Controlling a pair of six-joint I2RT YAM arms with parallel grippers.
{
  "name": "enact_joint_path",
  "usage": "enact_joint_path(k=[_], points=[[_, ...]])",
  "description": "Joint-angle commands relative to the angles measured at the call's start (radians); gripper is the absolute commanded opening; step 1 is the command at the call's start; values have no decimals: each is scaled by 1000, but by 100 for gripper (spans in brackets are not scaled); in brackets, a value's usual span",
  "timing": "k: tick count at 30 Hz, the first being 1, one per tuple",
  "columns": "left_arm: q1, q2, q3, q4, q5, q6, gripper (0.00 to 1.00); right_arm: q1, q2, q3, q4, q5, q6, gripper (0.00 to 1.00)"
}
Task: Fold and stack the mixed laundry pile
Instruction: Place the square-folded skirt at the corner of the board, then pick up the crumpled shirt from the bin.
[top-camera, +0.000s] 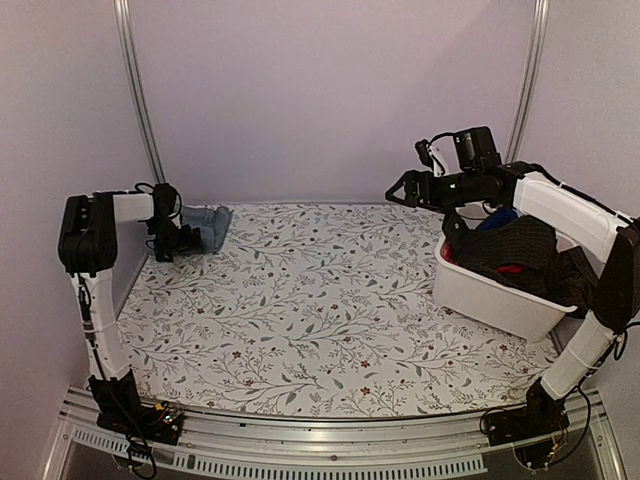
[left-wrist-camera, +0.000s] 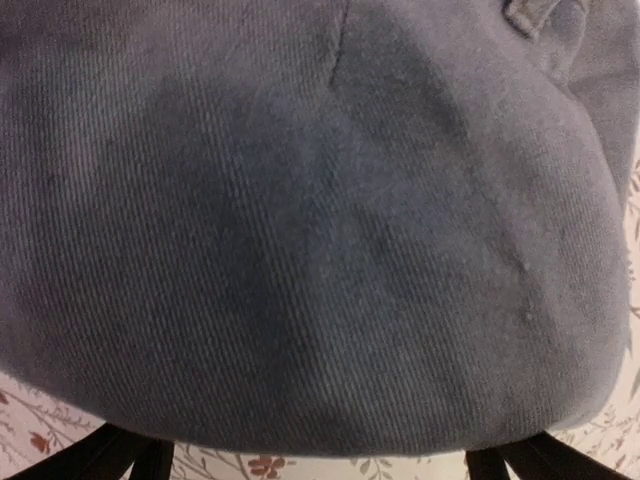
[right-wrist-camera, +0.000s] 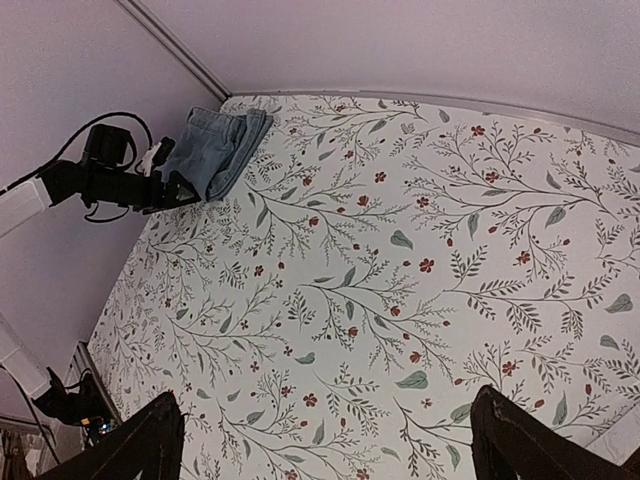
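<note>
Left wrist view: the denim piece (left-wrist-camera: 320, 220) is cut off by the top and both side edges. The fingers (left-wrist-camera: 120, 458) of the left gripper (top-camera: 190, 240) are cropped to dark stubs. The right gripper (top-camera: 396, 192) is cropped likewise in its own view. In the bin (top-camera: 490, 295), the blue cloth (top-camera: 497, 218) and red cloth (top-camera: 510, 268) are largely hidden by the dark shirt (top-camera: 515, 245).

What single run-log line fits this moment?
left hand: open, at folded denim | right hand: open, raised near bin | bin: holds clothes
</note>
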Motion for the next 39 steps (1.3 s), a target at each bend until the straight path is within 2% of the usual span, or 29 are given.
enact_joint_path(k=[1,7,13,19,25,30,32,39], points=[[-10,121,135,21,28,-9,100,-13,-42,-8,-17,27,15,99],[-15,211,261,7,41,-23,100,-23,-41,4,-27,33,19,99],[-15,193,246,-15,14,43,100,-27,-42,15,-35,33,17,99],[-65,-31,96,75,45,145,100,-62,-54,92,-157,68,-8,99],[-213,-206,82,85,39,192,100,-193,-161,63,-353,157,-6,98],[-316,-231,104,73,54,154,100,-328,-259,11,-518,326,-10,99],[-347,-223,117,67,54,135,100,-352,-302,-6,-554,455,33,99],[-439,-157,202,42,56,112,100,-402,-535,-128,-615,716,162,99]])
